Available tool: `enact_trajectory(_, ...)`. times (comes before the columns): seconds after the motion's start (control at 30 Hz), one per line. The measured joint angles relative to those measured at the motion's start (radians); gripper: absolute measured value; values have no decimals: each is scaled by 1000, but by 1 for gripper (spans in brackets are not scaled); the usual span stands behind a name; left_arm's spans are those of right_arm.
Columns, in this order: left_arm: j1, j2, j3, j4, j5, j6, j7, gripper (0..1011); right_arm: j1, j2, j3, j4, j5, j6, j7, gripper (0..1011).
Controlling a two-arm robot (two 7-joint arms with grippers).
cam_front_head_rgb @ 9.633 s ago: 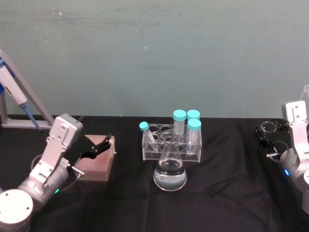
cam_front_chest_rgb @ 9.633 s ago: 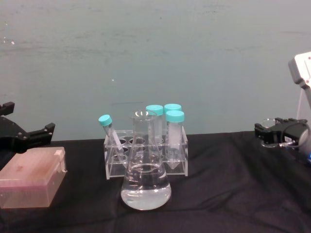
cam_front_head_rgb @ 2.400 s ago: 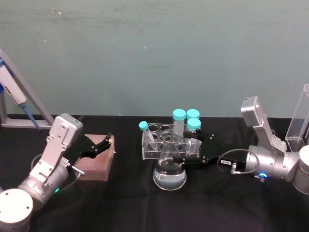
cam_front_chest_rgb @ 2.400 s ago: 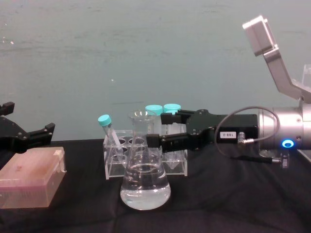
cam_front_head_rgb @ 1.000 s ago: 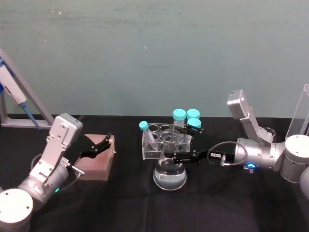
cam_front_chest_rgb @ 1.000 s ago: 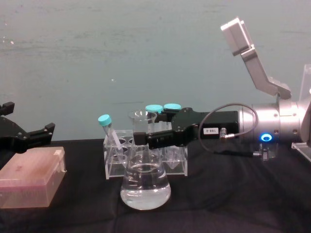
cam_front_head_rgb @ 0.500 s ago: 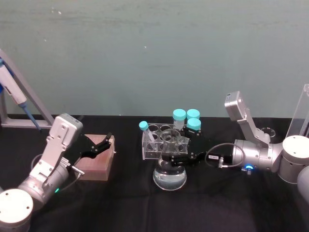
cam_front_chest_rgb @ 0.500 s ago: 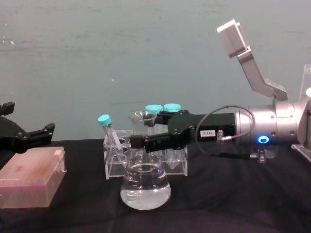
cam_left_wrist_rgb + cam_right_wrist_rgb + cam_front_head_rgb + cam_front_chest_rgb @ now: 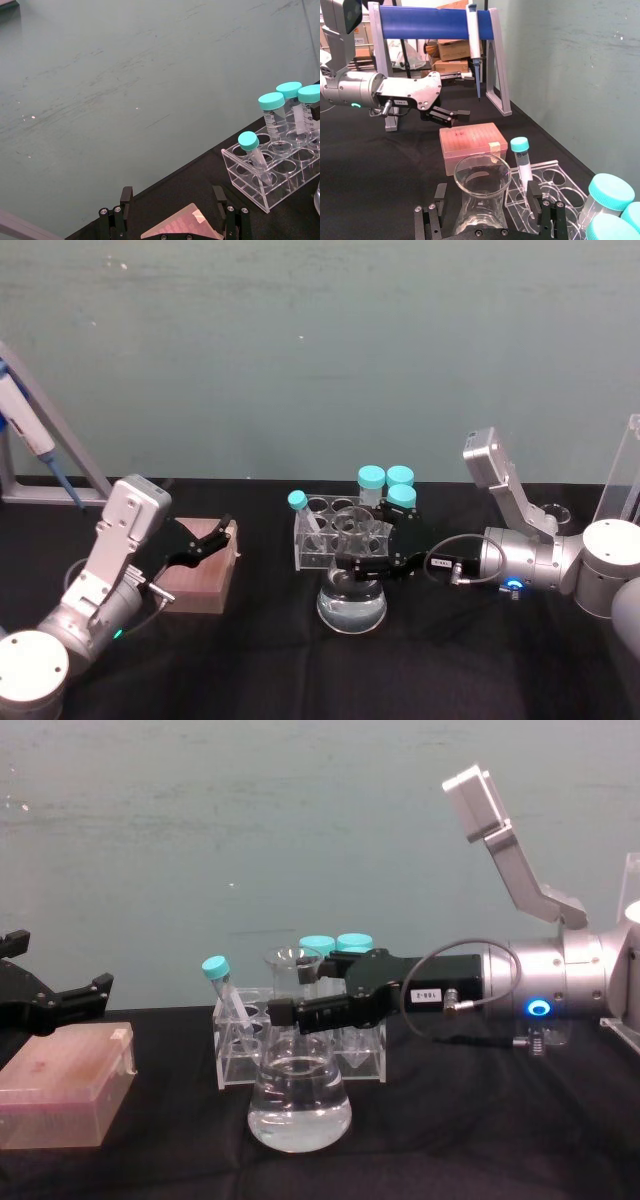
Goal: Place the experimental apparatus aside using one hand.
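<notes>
The conical flask [image 9: 351, 608] with clear liquid stands at the table's middle, just in front of a clear rack [image 9: 310, 545] of teal-capped tubes. My right gripper [image 9: 360, 565] reaches in from the right at neck height. In the right wrist view, its open fingers [image 9: 440, 192] stand on either side of the flask's neck [image 9: 480, 200] with gaps showing. From the chest, the gripper [image 9: 295, 1010] crosses the flask [image 9: 300, 1105] below its rim. A small glass beaker [image 9: 553, 512] and a tall acrylic stand [image 9: 620, 485] sit at the far right. My left gripper [image 9: 222, 533] rests open at the left.
A pink tip box [image 9: 200, 575] lies under the left gripper. A pipette stand [image 9: 30, 430] rises at the far left. The tube rack [image 9: 235, 1060] sits close behind the flask. Bare black cloth lies in front of the flask and to its right.
Since the first pictures my right gripper has slid left until its fingers came around the flask's neck. The flask, the rack and the left arm have not moved.
</notes>
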Motion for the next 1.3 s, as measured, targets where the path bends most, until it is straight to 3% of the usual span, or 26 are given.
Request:
enact_trajectory(0.87, 0, 0, 0, 0, 0, 0, 0, 1000, 2, -1, 2, 4, -4, 0, -1, 1000)
enact_trajectory(1.07, 0, 0, 0, 0, 0, 0, 0, 1000, 2, -1, 2, 3, -3, 0, -2, 909)
enact_trajectory(1.3, 0, 0, 0, 0, 0, 0, 0, 1000, 1, -1, 2, 3, -2, 0, -2, 713)
